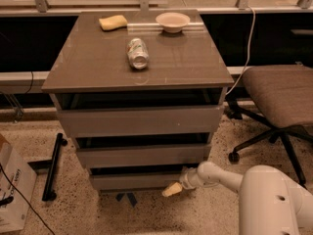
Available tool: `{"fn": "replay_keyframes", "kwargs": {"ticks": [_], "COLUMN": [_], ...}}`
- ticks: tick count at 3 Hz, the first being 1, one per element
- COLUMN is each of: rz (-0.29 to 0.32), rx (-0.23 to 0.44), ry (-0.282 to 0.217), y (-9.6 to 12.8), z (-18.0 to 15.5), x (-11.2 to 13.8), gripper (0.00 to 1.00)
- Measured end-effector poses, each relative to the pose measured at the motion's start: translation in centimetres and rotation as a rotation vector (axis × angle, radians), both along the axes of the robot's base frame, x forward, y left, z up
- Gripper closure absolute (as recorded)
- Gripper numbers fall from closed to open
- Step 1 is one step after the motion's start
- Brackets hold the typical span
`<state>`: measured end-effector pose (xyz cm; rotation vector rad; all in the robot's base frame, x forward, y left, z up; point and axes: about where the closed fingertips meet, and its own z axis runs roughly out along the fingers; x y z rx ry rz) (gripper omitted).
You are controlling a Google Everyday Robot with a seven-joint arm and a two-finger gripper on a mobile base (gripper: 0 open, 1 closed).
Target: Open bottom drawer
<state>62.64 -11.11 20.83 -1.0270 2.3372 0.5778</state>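
The bottom drawer [134,181] is the lowest and smallest-looking of three flat grey-brown fronts on a cabinet, just above the floor. A dark gap runs above its front. My gripper [171,190] reaches in from the lower right on a white arm [215,175]. Its pale tip sits just below and in front of the drawer's lower right edge, near the floor. I cannot tell whether it touches the drawer.
The cabinet top [98,67] holds a can on its side [137,53], a yellow sponge [113,22] and a white bowl [172,21]. An office chair [279,94] stands at the right. A black bar [53,166] and a cardboard box [12,185] lie on the floor at left.
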Motion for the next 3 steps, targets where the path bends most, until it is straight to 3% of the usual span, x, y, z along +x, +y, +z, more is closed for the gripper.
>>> {"fn": "replay_keyframes", "kwargs": {"ticks": [1, 3], "rz": [0.011, 0.011], "rx": [0.031, 0.031], "ry": [0.036, 0.036], "y": [0.45, 0.45], "z": [-1.29, -0.49], "x": [-1.2, -1.2], "gripper": [0.16, 0.62]}}
